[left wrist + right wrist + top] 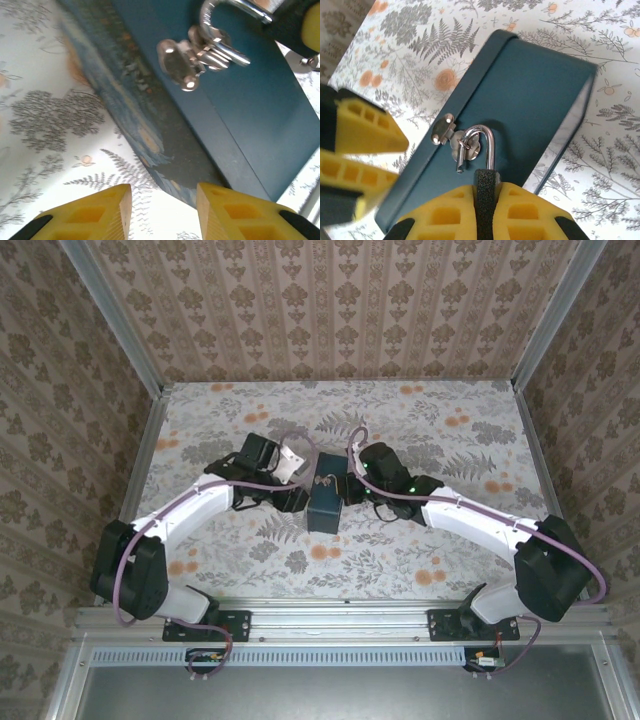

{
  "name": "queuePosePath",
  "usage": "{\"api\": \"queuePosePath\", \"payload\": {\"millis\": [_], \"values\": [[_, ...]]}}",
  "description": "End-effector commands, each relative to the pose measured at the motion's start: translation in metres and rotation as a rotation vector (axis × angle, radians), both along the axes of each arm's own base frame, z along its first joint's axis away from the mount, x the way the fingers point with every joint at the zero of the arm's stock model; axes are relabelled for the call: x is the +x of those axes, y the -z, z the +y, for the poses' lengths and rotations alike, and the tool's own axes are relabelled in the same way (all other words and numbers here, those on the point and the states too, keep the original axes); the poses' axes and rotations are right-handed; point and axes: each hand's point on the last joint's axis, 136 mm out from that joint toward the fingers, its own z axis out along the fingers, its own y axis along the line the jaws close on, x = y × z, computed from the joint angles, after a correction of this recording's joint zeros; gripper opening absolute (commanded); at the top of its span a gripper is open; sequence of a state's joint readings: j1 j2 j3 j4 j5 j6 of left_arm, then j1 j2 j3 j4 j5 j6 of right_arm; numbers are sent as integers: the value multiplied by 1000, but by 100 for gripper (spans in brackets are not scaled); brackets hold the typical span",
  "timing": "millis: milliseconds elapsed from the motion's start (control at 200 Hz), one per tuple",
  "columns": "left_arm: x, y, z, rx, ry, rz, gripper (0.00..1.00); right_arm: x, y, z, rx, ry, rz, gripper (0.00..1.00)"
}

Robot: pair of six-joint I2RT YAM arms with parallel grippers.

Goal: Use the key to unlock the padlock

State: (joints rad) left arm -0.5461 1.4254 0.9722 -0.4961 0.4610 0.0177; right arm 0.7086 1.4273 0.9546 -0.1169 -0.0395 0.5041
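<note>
- At the centre of the floral-print table [420, 565], the small padlock [489, 147] hangs by its silver shackle from the metal hasp [442, 132] of a dark blue rectangular box [535, 85].
- The right gripper [485, 189] is clenched on the padlock, whose body is partly hidden.
- The left gripper [162, 200] is spread and empty beside the box.
- Risk: the box may be dragged or tipped if the padlock is pulled.
- Obstruction: the keyway is probably covered by the clenched fingers.
</note>
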Motion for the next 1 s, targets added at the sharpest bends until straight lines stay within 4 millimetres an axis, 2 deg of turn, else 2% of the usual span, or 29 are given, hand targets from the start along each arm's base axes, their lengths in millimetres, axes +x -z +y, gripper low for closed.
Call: {"api": "queuePosePath", "payload": {"millis": [0,120,380,490,635,730,860,925,995], "values": [[-15,0,-8,-52,9,58,39,10,-16,12,76,136,9,0],[-12,-1,-15,-98,-5,60,38,15,-10,23,103,177,13,0],[-8,1,-4,-74,-12,54,38,36,5,20,115,260,-35,0],[-8,-1,-2,-71,-18,52,37,44,4,24,158,267,-52,0],[-4,-7,4,-82,-47,40,37,54,-3,18,169,304,-80,0],[3,-16,9,-107,-81,28,38,60,-12,2,163,327,-108,0],[10,-29,11,-146,-104,7,40,70,-21,-41,149,374,-125,2],[11,-33,10,-153,-102,5,40,72,-15,-68,118,393,-113,5],[12,-32,10,-145,-105,13,41,71,3,-98,81,418,-73,6]]}}
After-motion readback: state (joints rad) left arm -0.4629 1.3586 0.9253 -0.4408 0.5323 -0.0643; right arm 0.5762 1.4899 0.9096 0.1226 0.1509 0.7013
